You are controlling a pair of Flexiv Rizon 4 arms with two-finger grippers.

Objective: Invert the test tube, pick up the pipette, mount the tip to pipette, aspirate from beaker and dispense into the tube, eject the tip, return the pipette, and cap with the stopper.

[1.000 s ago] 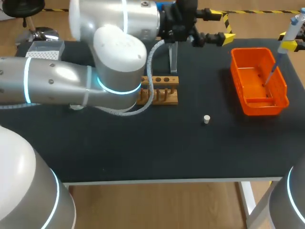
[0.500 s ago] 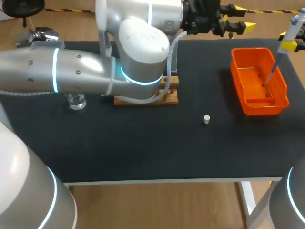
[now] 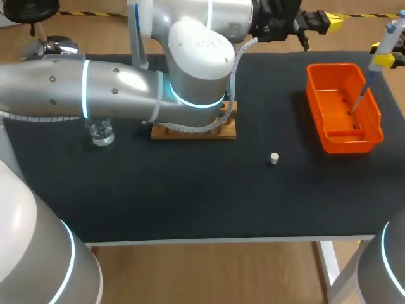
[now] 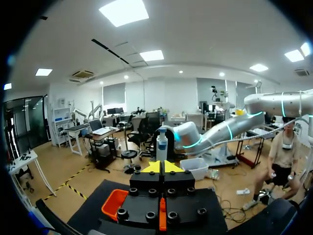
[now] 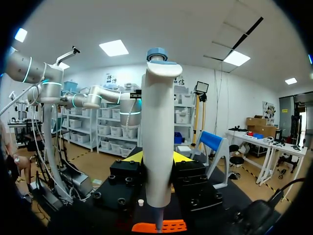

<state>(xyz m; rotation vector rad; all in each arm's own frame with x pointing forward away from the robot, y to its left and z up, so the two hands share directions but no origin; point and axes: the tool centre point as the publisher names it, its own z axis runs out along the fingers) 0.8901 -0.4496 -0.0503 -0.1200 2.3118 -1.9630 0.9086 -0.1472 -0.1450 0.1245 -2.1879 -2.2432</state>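
Pipette (image 3: 389, 37) stands at the upper right of the head view, clamped upright in the right gripper (image 5: 157, 157), its thin tip over the orange bin (image 3: 329, 142). At the top edge, the left gripper (image 3: 329, 19) has its fingers pressed together on nothing. The stopper (image 3: 274, 158) lies mid-table.

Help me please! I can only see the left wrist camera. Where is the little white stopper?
Observer: The stopper stands alone on the black table, between the wooden rack and the orange bin, a bit nearer the front edge.
Operator: Where's the beaker?
Observer: The beaker stands left of the rack, by the left arm.
Operator: Who has the pipette?
Observer: The right fingers clamp the pipette from both sides; its thin end points down into the bin.
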